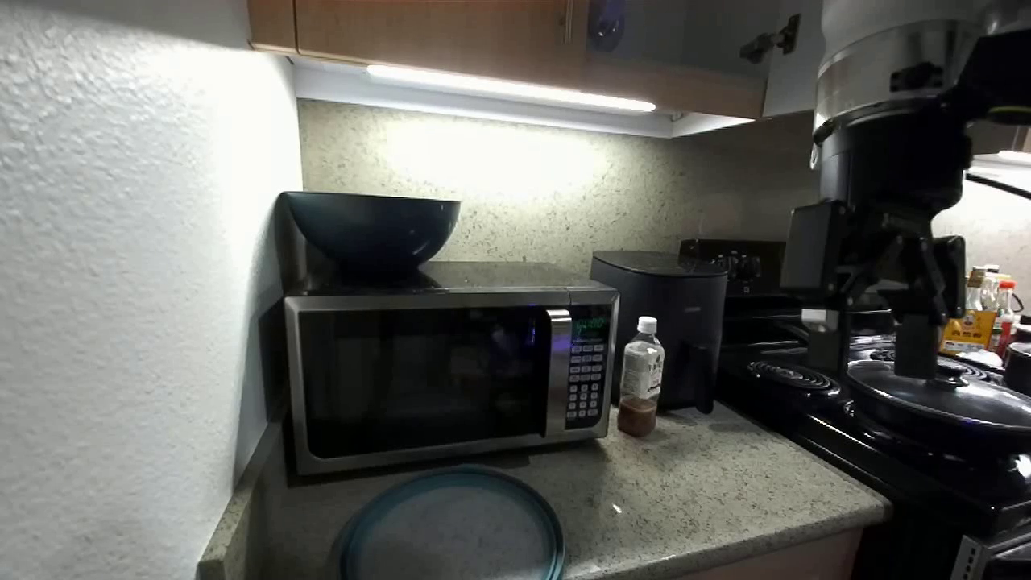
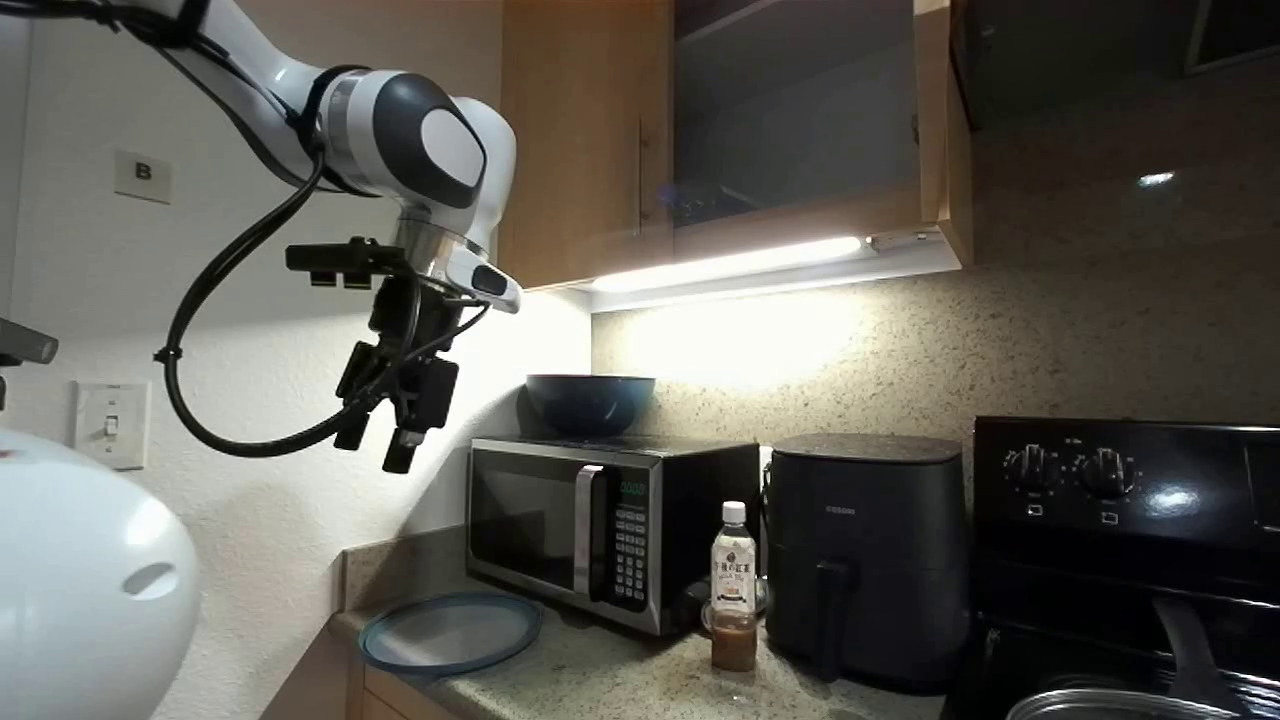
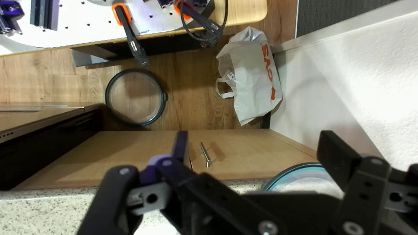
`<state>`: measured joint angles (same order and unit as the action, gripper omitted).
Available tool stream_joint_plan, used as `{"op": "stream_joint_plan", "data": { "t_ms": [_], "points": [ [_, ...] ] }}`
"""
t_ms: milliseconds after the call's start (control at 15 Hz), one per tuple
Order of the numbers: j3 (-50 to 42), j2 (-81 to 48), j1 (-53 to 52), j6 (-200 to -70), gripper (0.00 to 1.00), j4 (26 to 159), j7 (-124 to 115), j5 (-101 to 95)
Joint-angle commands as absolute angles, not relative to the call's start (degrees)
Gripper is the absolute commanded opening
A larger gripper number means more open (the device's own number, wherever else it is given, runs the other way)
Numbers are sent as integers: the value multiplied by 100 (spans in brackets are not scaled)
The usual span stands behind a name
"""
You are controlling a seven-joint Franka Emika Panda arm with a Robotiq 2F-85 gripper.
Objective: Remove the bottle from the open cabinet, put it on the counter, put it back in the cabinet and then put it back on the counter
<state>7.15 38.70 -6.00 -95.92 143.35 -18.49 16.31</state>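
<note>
Light switch [image 2: 112, 425]: white plate near the left edge of an exterior view, a small sign [image 2: 143, 177] marked B above it.
Gripper [image 2: 374, 446]: released — its fingers stand wide apart, and your wrist view shows a wooden cupboard front [image 3: 241, 153] with a metal handle [image 3: 205, 155] through the gap. You have it hanging in the air, fingertips angled downward.
Lid [image 2: 450, 635]: round, clear, rimmed in blue-green; it lies on the speckled counter [image 2: 600, 680], and in the wrist view you see its rim reach past the counter's front edge.
Microwave [image 2: 560, 530]: steel-framed, just behind that lid, green digits lit, with a deep dark-blue bowl [image 2: 590, 405] sitting on top.
Cabinet [image 2: 585, 140]: brown wood, hung above, a light strip [image 2: 730, 265] glowing along its underside; its right-hand door is swung out, and a rounded bluish item [image 1: 606, 28] shows inside, too dim for you to name.
Bottle [image 2: 734, 590]: upright on the counter in both exterior views, just beside the microwave's control-panel end — clear plastic, white cap, white label, brownish contents at the bottom. Your gripper is well apart from it.
Air fryer [image 2: 870, 560]: tall and black, to the bottle's right, handle on its front.
Stove [image 2: 1220, 475]: black, knobs on its back panel; in an exterior view you see a glass-lidded pan [image 1: 950, 407] on it, with a yellow box [image 1: 973, 332] beyond.
</note>
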Motion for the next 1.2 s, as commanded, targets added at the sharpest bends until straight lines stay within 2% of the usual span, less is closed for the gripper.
{"op": "stream_joint_plan", "data": {
  "t_ms": [0,667,1133],
  "points": [
    [868,3808,-368,-9768,100,14204,-1919,1481],
    [1326,3647,401,-10441,100,12286,-2740,-307],
    [1188,3672,244,-10370,100,12338,-2576,-289]
  ]
}}
